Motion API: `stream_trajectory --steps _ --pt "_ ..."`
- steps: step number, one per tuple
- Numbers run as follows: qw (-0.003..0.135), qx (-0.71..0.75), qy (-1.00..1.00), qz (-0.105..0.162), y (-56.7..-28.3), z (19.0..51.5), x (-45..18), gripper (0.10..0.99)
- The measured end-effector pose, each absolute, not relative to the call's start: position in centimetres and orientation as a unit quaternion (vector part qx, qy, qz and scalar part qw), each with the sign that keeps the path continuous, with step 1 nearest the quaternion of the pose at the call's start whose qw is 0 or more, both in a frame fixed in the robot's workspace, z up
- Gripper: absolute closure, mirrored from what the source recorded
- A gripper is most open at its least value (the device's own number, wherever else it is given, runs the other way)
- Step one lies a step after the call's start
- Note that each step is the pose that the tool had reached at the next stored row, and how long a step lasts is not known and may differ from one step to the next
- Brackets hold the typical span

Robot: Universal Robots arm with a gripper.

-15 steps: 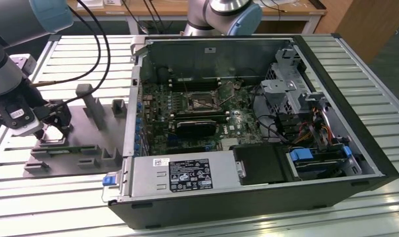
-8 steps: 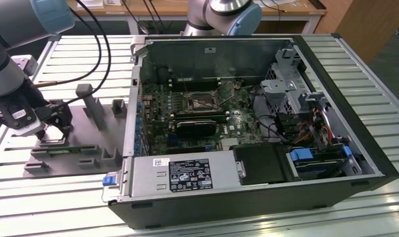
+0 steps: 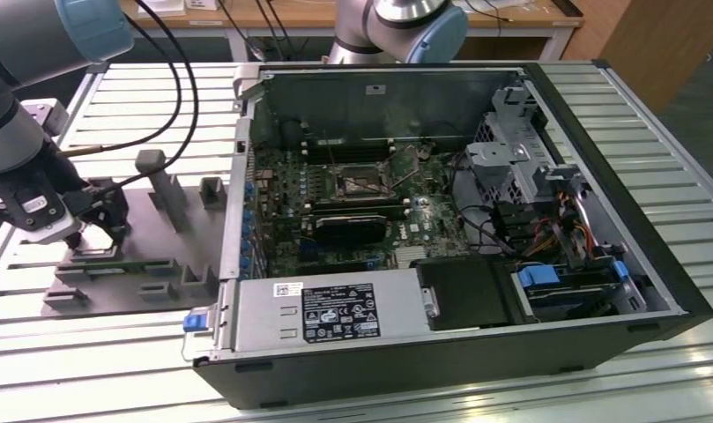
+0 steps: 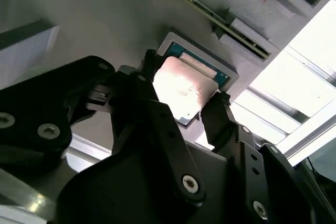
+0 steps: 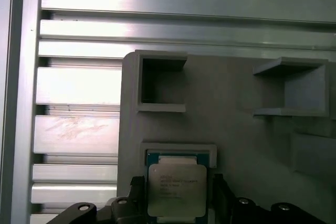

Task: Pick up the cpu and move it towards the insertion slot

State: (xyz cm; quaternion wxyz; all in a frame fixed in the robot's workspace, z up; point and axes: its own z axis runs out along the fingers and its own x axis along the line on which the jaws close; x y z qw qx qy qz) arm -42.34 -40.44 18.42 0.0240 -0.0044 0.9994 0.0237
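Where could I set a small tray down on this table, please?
Bare table slats show in the exterior view's lower left, past the fixture plate, and at its right, beside the computer case. The plate is crowded: posts, the cpu, the gripper above it. Cables cross the slats at the upper left.

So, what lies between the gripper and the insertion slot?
Between gripper and insertion slot, the exterior view shows the fixture plate's posts, then the case's metal wall.
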Motion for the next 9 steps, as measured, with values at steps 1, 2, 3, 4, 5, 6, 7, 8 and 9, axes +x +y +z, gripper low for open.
stream_trajectory --steps 1,2,3,4,5,6,7,8,9 --pt "0.024 -0.004 0.999 0.024 -40.44 18.41 -42.34 0.451" --pt "0.024 -0.004 0.999 0.024 -40.44 18.41 -42.34 0.518" --pt "0.024 -0.004 0.999 0.024 -40.44 18.41 -42.34 0.553" --pt "0.024 -0.004 0.999 0.024 -40.44 18.41 -42.34 0.553" --pt "0.024 -0.004 0.999 0.024 -40.44 18.40 -42.34 0.553" --pt "0.024 -0.004 0.999 0.024 -40.44 18.40 -42.34 0.553" --pt "0.024 -0.004 0.999 0.024 -40.44 18.40 -42.34 0.553" --pt "0.024 -0.004 0.999 0.024 -40.44 18.40 -42.34 0.553" --pt "0.024 -0.004 0.999 0.024 -40.44 18.41 -42.34 0.553"
